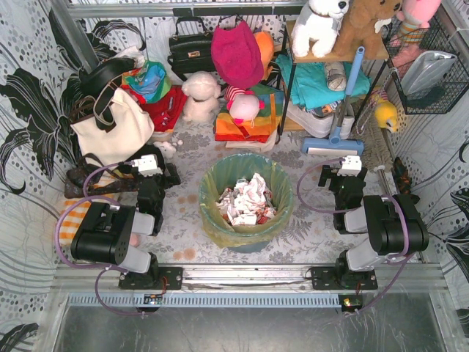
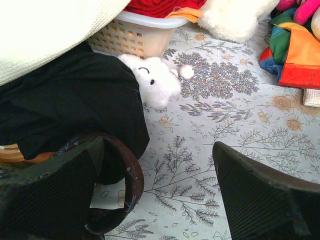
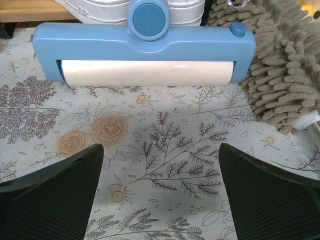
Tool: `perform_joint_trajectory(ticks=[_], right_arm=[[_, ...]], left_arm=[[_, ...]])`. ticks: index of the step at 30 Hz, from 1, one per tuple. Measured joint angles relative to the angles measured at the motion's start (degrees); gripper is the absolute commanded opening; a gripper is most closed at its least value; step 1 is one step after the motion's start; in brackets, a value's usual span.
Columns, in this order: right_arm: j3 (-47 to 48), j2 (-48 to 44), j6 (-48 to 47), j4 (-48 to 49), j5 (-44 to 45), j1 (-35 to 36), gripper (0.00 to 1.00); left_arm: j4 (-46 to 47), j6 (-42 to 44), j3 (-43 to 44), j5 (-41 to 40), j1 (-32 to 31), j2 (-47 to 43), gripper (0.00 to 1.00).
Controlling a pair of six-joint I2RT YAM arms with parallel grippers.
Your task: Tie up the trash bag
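The trash bag [image 1: 211, 192] is a thin yellow-green liner standing open in a round teal bin [image 1: 249, 246] at the middle of the top view. Its edge is folded over the bin's rim, and crumpled white paper [image 1: 248, 202] lies inside. My left gripper [image 1: 150, 172] sits to the bin's left and my right gripper [image 1: 348, 176] to its right, both apart from the bag. In the left wrist view the left gripper [image 2: 160, 195] is open over floral cloth, with a dark brown strap loop and black fabric partly between its fingers. The right gripper [image 3: 160, 192] is open too, with nothing between its fingers. Neither wrist view shows the bag.
A dark brown strap loop [image 2: 127, 185], black fabric [image 2: 75, 105], a small white plush [image 2: 152, 80] and a basket [image 2: 135, 35] lie close to the left gripper. A blue roller head [image 3: 145, 45] and a grey duster [image 3: 285, 75] lie ahead of the right gripper. Bags, toys and shelves crowd the back.
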Motion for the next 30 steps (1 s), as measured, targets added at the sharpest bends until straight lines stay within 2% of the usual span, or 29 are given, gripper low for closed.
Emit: perform_joint_trajectory(ticks=[30], right_arm=[[0.0,-1.1,0.4,-0.6,3.0,0.0,0.97]], left_arm=[[-0.2,0.1,0.0,1.4,0.1,-0.2,0.98]])
